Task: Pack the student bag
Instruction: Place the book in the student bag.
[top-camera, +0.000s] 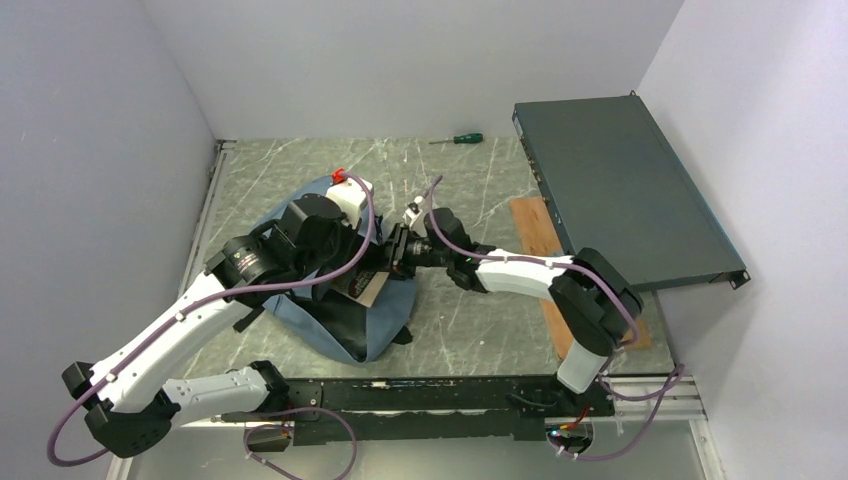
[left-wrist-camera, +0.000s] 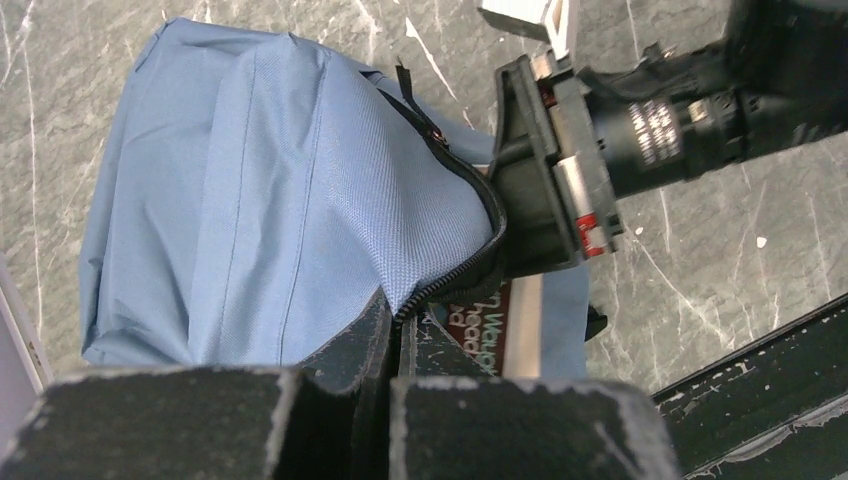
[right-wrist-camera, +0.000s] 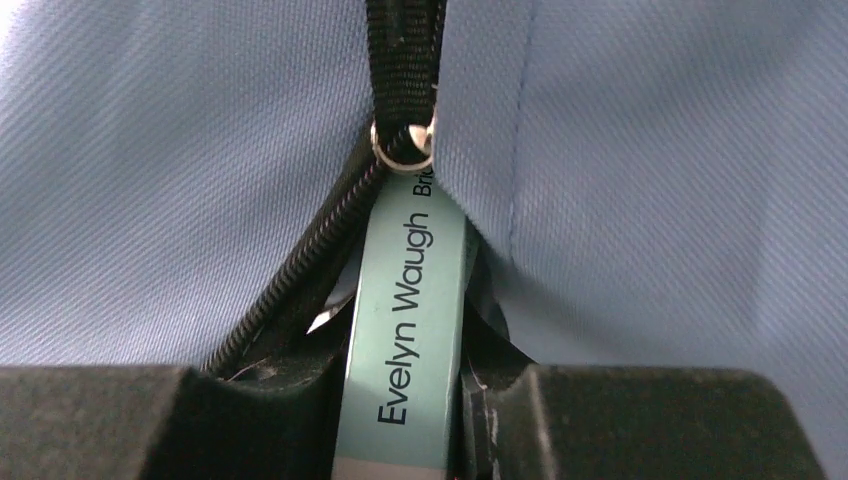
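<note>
- I am seeing the student bag (top-camera: 292, 312) lying on the table (top-camera: 480, 330), between both arms.
- My left gripper (left-wrist-camera: 392, 352) is pinching the bag's zipper edge, fingers pressed together.
- My right gripper (right-wrist-camera: 405, 400) is clamping a book (right-wrist-camera: 412, 300) at the bag's opening.

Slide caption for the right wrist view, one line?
Right end effector holds an Evelyn Waugh book at the student bag zip opening.

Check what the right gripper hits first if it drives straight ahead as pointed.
The bag. The right gripper holds a book nosed into the zipper mouth, so the book would slide in and the fingers would likely catch the zipper edge or blue fabric. Depth inside is unclear.
</note>
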